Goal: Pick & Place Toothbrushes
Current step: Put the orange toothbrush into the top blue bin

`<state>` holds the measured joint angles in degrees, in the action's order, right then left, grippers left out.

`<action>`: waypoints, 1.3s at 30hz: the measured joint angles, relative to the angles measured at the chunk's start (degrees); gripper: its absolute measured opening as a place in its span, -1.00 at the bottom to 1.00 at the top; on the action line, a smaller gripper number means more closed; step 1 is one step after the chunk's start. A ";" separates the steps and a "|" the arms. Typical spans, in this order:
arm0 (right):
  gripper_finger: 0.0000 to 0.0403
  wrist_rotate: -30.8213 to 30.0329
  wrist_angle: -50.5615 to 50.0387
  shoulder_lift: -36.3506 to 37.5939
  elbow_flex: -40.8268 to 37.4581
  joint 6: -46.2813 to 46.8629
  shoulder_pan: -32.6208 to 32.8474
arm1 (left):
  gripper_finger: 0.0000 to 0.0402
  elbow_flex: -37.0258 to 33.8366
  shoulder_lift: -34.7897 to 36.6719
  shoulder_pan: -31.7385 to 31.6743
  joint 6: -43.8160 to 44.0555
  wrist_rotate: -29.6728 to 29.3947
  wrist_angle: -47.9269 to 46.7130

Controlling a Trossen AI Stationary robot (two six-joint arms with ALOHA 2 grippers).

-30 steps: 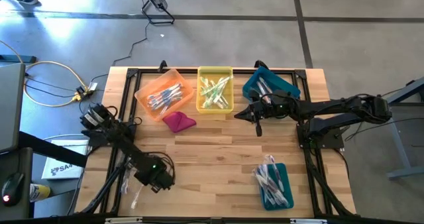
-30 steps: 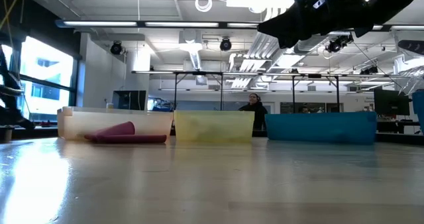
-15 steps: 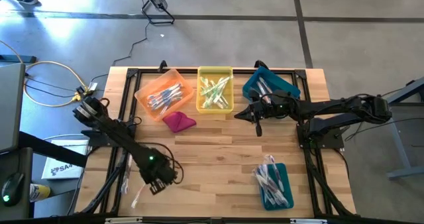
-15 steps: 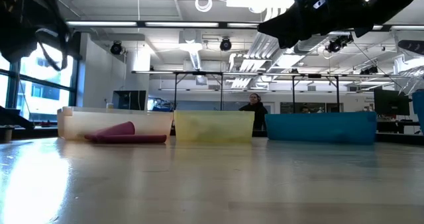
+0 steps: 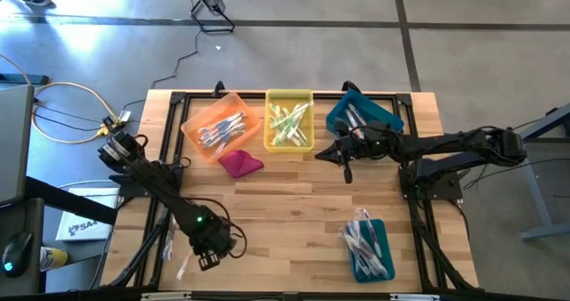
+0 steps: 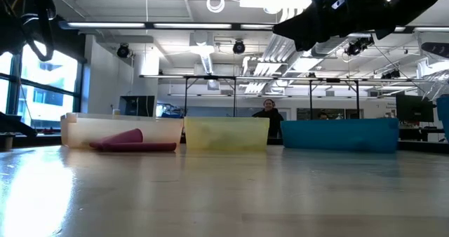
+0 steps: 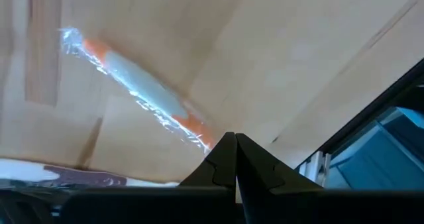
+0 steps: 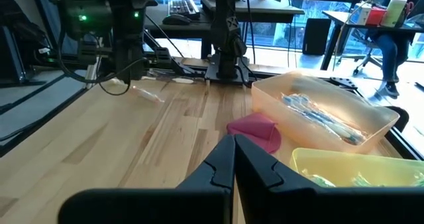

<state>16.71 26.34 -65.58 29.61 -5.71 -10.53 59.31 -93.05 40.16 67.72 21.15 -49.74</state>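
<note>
Left gripper (image 5: 207, 260) hangs low over the table's near-left corner with its jaws pressed fully together and nothing in them. Right below it lies a wrapped toothbrush (image 7: 136, 95), flat on the wood. My take: spread the jaws first, line them across the handle, then drop straight down. Right gripper (image 5: 346, 173) waits near the yellow bin (image 5: 289, 99), closed and empty too.

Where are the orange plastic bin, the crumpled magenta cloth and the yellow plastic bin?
Orange plastic bin (image 5: 191, 123): high view, its near-left rim.
Crumpled magenta cloth (image 5: 240, 164): high view, its middle.
Yellow plastic bin (image 5: 289, 94): high view, its far rim.
</note>
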 joint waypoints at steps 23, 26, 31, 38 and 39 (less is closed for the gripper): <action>-0.99 0.00 -0.01 0.00 0.00 0.06 0.03 | -0.24 -0.02 0.01 7.74 24.94 -1.23 -0.23; -0.99 0.00 -0.01 0.00 0.00 0.76 0.02 | -0.24 -0.38 0.07 9.46 29.82 -4.14 0.38; -0.99 0.00 -0.01 0.00 0.00 1.11 0.03 | -0.24 -4.68 0.10 9.77 31.73 -5.19 6.82; -0.99 0.00 -0.01 0.00 0.00 1.13 0.03 | -0.24 -9.74 0.10 9.75 34.48 -5.09 12.62; -0.99 0.00 -0.01 0.00 0.00 1.13 0.03 | -0.24 -9.99 0.10 9.75 34.50 -5.09 12.65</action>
<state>16.71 26.33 -65.58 29.61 -4.58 -10.50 49.32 -92.95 49.91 102.23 16.06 -37.09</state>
